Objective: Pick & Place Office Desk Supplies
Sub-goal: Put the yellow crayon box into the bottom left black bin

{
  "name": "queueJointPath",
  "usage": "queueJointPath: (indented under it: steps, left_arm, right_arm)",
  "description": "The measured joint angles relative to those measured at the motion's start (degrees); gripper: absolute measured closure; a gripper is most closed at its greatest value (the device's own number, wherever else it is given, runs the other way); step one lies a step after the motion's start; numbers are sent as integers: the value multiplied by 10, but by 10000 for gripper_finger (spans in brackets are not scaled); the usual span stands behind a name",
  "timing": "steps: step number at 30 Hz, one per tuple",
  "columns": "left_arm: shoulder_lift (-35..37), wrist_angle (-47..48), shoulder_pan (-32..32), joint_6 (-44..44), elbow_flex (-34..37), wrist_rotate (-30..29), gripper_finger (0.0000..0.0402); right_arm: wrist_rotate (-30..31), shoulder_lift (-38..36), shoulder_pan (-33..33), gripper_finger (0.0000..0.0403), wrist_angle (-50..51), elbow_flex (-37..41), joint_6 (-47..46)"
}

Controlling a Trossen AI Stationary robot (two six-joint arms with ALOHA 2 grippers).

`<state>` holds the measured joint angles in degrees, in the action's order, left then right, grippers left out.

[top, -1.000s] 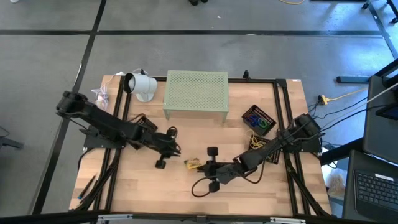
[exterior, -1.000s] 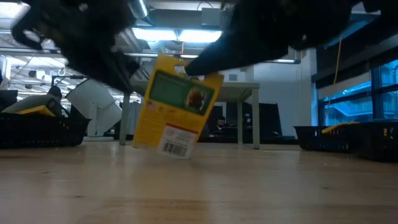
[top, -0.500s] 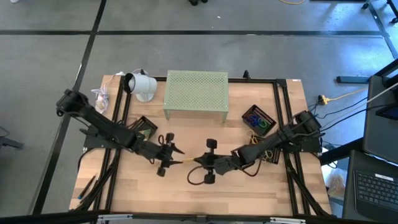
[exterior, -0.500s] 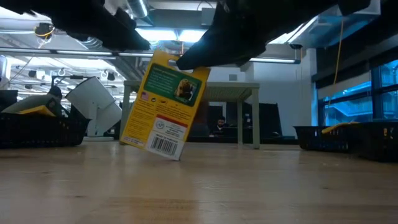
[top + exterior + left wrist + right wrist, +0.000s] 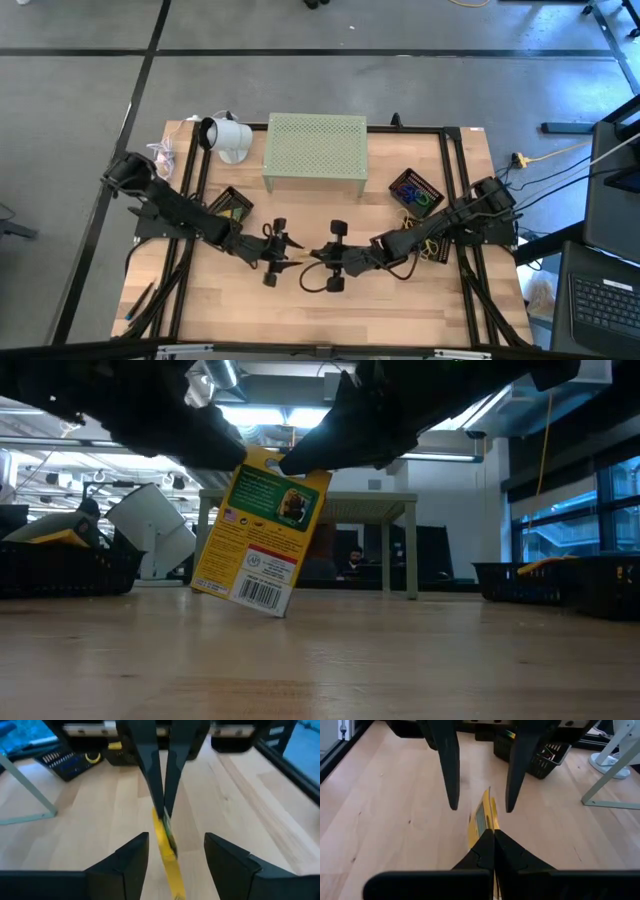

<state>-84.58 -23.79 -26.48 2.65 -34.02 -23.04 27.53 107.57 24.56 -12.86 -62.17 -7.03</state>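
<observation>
A yellow carded pack [image 5: 258, 532] with a green picture and a barcode hangs tilted over the middle of the table. My right gripper [image 5: 492, 834] is shut on it and comes in from the table's right [image 5: 320, 262]. My left gripper [image 5: 172, 842] faces it from the left [image 5: 283, 250] and is open. Its two fingers stand on either side of the pack's edge [image 5: 167, 851] without touching. Other office desk supplies lie in a black mesh tray [image 5: 415, 192]. My right gripper pinches the pack's upper edge [image 5: 290, 464] between its two fingers, one on each flat face [image 5: 486, 820]. The fingers slant down from the table's right. The pack hangs tilted below them, its lower corner [image 5: 278, 612] close to the wood; I cannot tell if it touches.
A pale green perforated stand [image 5: 314, 150] and a white lamp-like device [image 5: 228, 138] stand at the far side. Black mesh trays sit at the left [image 5: 232, 206] and right [image 5: 436, 250]. Bare wood lies along the near edge [image 5: 320, 315].
My left gripper has opened and let go of the pack, turning and moving a little toward the near edge. My right gripper has carried the pack a little toward the far side. The pack now hangs from the right gripper alone, still tilted.
</observation>
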Motion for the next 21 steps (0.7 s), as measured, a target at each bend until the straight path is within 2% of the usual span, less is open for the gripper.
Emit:
queueJointPath:
  steps: [5,9,16,21]
  left_arm:
    - [-6,-25,0,-2,0,-26,232]
    - [-6,-26,0,13,0,-37,276]
    - [-6,-24,10,48,0,27,365]
    - [-6,-22,20,45,0,33,379]
  right_arm:
    - [-2,0,0,403,0,0,2]
    - [-2,0,0,403,0,0,2]
    - [-2,0,0,403,0,0,2]
    - [-2,0,0,403,1,0,2]
